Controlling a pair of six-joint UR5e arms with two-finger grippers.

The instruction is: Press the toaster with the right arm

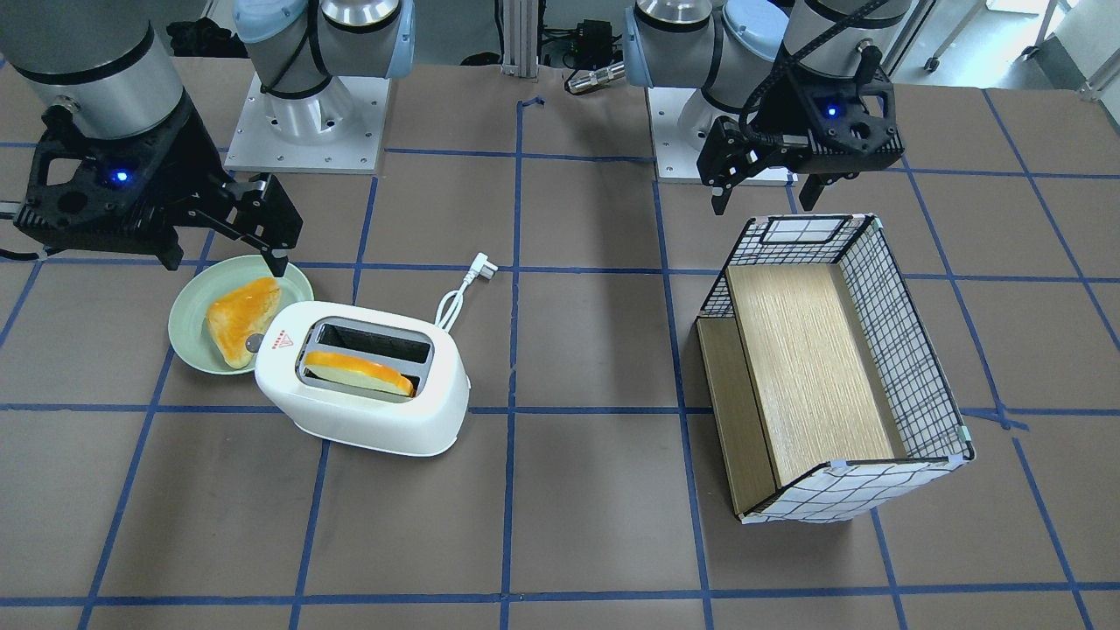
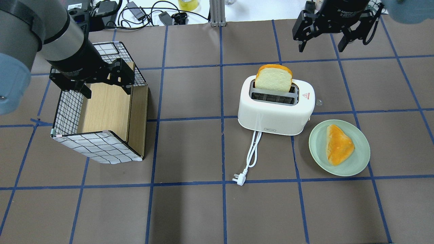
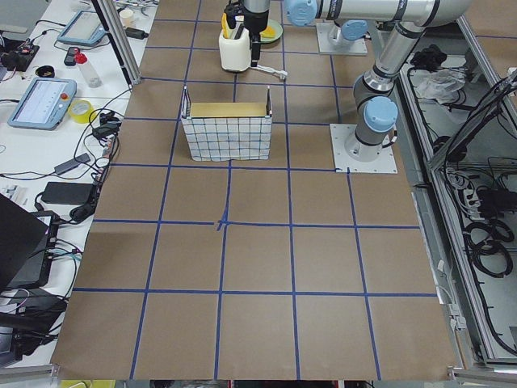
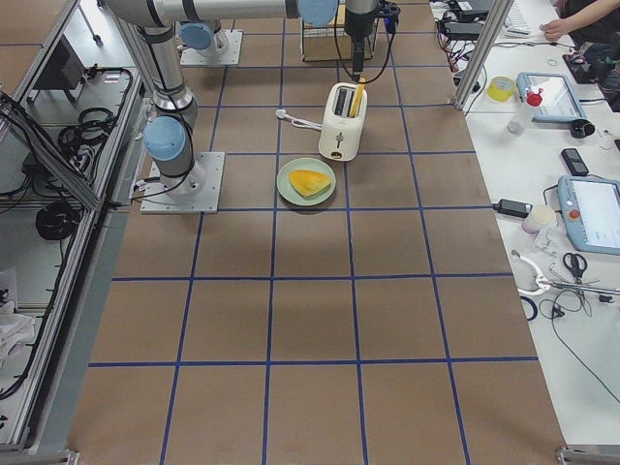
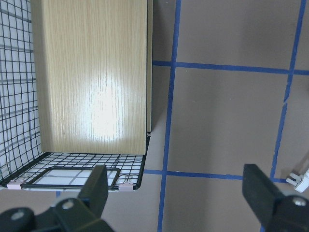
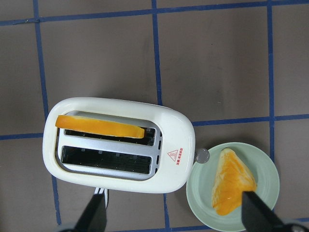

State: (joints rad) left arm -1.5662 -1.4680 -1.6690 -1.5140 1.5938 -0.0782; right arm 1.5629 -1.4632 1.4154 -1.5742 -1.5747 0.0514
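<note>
- Right now your right gripper (image 6: 176, 222) hangs well above the toaster (image 6: 175, 129), its jaws spread wide and holding nothing.
- Looking through the right wrist camera, you see the toaster lying below and ahead of the jaws, touching neither finger.
- Its grey lever knob (image 6: 202, 155) at the toaster's end lines up roughly with the gap between the two fingers, well apart from both.
- One bread slice (image 6: 99, 126) stands in the slot farther from the fingertips.
- A green plate (image 6: 193, 193) lies just beside the knob end, under one finger in that view, with a piece of bread (image 6: 234, 186) on it.
- The white cord (image 2: 252, 152) leaves the toaster near the other finger, and its plug (image 2: 238, 179) lies on the table (image 2: 190, 210).
- Your left gripper (image 2: 107, 92) also has its jaws wide open and holds nothing.
- Below those jaws is a wire basket (image 5: 91, 96), mostly ahead of one finger; the toaster is well apart from them.
</note>
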